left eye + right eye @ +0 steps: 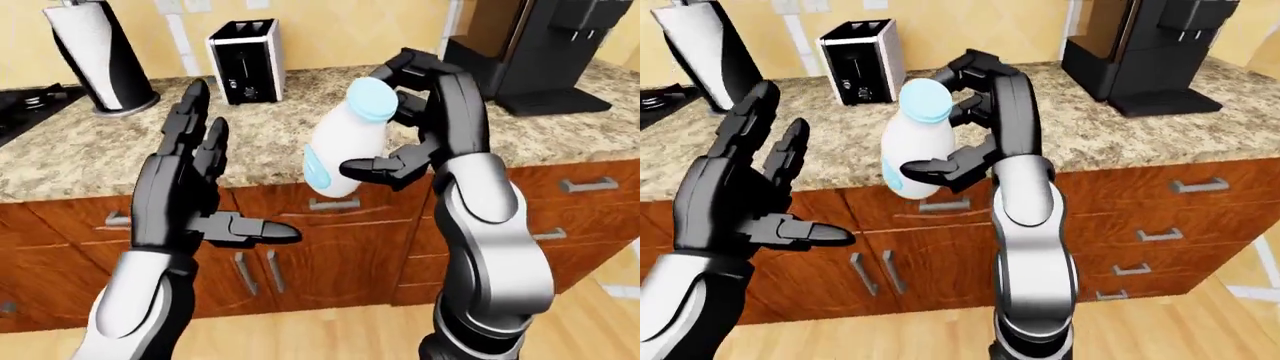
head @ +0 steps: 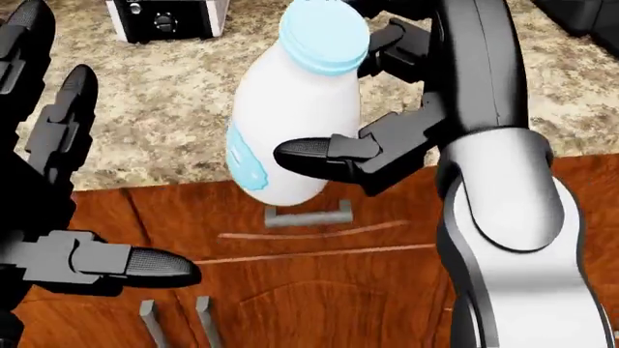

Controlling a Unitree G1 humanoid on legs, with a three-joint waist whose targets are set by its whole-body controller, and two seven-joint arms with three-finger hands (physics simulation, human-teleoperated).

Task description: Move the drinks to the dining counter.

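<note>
A white milk bottle [image 1: 340, 150] with a light-blue cap and label is held in the air, tilted slightly, level with the granite counter's edge [image 1: 90, 157]. My right hand [image 1: 390, 120] is shut on it: the thumb crosses its belly and the fingers curl behind its neck. In the head view the bottle [image 2: 290, 123] hangs over the counter lip and the wooden drawer face. My left hand [image 1: 225, 176] stands open to the bottle's left, fingers up and thumb pointing right, touching nothing. No other drink shows.
On the counter stand a toaster [image 1: 245, 60], a paper-towel roll [image 1: 95, 56] and a black coffee machine [image 1: 545, 52]. A stove corner [image 1: 20, 112] shows at far left. Wooden cabinets with metal handles [image 1: 590, 184] run below, above a light wooden floor.
</note>
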